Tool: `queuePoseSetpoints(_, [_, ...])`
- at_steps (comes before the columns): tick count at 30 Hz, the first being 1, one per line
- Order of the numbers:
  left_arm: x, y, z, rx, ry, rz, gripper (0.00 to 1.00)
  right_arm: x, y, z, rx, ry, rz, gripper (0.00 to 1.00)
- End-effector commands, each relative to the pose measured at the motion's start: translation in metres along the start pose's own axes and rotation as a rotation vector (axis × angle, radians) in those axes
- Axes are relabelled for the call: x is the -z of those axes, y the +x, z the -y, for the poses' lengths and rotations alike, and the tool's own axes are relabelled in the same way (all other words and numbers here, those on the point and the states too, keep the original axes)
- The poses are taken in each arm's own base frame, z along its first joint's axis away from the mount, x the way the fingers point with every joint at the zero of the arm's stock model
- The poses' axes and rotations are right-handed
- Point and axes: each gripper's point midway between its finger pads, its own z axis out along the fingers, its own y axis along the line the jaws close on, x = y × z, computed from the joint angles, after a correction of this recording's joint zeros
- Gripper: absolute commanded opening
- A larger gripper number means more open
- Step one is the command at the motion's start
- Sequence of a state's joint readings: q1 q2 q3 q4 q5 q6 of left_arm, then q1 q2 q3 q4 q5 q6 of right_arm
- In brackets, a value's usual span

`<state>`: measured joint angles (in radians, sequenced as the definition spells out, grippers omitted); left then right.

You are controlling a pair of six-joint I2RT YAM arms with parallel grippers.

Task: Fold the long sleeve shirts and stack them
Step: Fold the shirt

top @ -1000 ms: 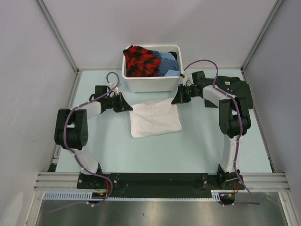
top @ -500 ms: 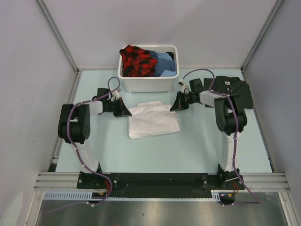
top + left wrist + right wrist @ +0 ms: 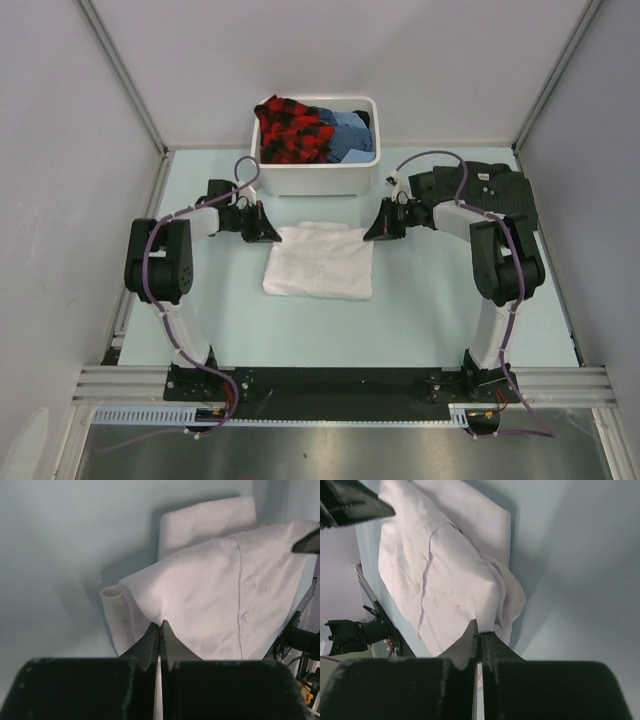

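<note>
The white shirt (image 3: 320,260) lies folded into a rectangle on the pale green table, just in front of the tub. My left gripper (image 3: 272,233) is shut on its far left corner; the left wrist view shows the cloth (image 3: 220,600) pinched between the closed jaws. My right gripper (image 3: 372,231) is shut on its far right corner, with the cloth (image 3: 445,575) pinched the same way. The dark striped shirt (image 3: 500,188) lies folded at the far right, partly under my right arm.
A white tub (image 3: 316,178) with red-black plaid and blue clothes stands at the back centre, close behind both grippers. Side walls close the table on the left and right.
Both grippers have drawn the shirt's far edge slightly nearer and flattened it; the shirt has shifted slightly left and nearer. The tub moved a little left and back between the first two frames.
</note>
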<state>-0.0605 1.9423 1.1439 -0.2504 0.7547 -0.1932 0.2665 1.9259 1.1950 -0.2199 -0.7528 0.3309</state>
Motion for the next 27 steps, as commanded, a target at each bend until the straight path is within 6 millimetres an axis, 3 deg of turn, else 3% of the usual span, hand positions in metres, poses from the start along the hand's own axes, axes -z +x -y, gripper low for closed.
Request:
queuePoseSetpoints(1, [0.025, -0.025, 0.018, -0.066, 0.058, 0.104, 0.0, 0.014, -0.048, -0.015, 0.069, -0.023, 0.13, 0.0])
queuePoseSetpoints(7, [0.001, -0.022, -0.009, 0.042, 0.034, 0.068, 0.1, -0.021, -0.042, 0.013, 0.015, -0.028, 0.094, 0.03])
queuePoseSetpoints(8, [0.002, -0.023, -0.011, 0.052, 0.036, 0.072, 0.13, -0.022, -0.044, 0.014, 0.014, -0.031, 0.101, 0.05])
queuePoseSetpoints(9, [0.004, -0.024, -0.01, 0.054, 0.043, 0.077, 0.25, -0.024, -0.045, 0.013, 0.017, -0.034, 0.108, 0.08])
queuePoseSetpoints(10, [0.007, -0.028, -0.009, 0.042, 0.049, 0.095, 0.31, -0.025, -0.046, 0.014, 0.015, -0.033, 0.112, 0.23])
queuePoseSetpoints(13, [0.039, -0.046, -0.006, 0.012, 0.069, 0.222, 0.49, -0.015, -0.055, 0.002, 0.046, -0.045, 0.129, 0.43])
queuePoseSetpoints(15, [0.062, -0.047, 0.014, -0.038, 0.104, 0.261, 0.63, 0.003, -0.054, 0.004, 0.058, -0.022, 0.117, 0.55])
queuePoseSetpoints(16, [0.07, -0.043, 0.025, -0.044, 0.128, 0.25, 0.66, 0.023, -0.061, -0.009, 0.103, -0.027, 0.144, 0.72])
queuePoseSetpoints(17, [0.075, -0.036, 0.034, -0.067, 0.148, 0.237, 0.68, 0.034, -0.052, -0.009, 0.086, -0.011, 0.111, 0.76])
queuePoseSetpoints(18, [0.09, -0.032, 0.057, -0.11, 0.193, 0.245, 0.72, 0.048, -0.051, -0.015, 0.104, -0.008, 0.111, 0.8])
queuePoseSetpoints(19, [0.092, -0.022, 0.07, -0.117, 0.221, 0.229, 0.76, 0.07, -0.055, -0.024, 0.166, -0.015, 0.137, 0.89])
queuePoseSetpoints(20, [0.089, -0.001, 0.074, -0.104, 0.233, 0.196, 0.78, 0.08, -0.043, -0.03, 0.15, -0.016, 0.109, 0.93])
queuePoseSetpoints(21, [0.097, 0.011, 0.094, -0.146, 0.272, 0.196, 0.81, 0.087, -0.037, -0.037, 0.167, -0.033, 0.108, 0.95])
queuePoseSetpoints(22, [0.084, 0.041, 0.104, -0.123, 0.308, 0.127, 0.81, 0.091, -0.027, -0.054, 0.172, -0.093, 0.089, 0.95])
queuePoseSetpoints(24, [0.079, 0.067, 0.122, -0.121, 0.358, 0.084, 0.82, 0.091, -0.001, -0.085, 0.19, -0.194, 0.073, 0.96])
queuePoseSetpoints(25, [0.069, 0.087, 0.134, -0.09, 0.409, 0.047, 0.82, 0.079, 0.02, -0.106, 0.174, -0.245, 0.018, 0.96])
queuePoseSetpoints(27, [0.061, 0.1, 0.145, -0.065, 0.443, 0.029, 0.82, 0.06, 0.047, -0.115, 0.163, -0.31, -0.033, 0.96])
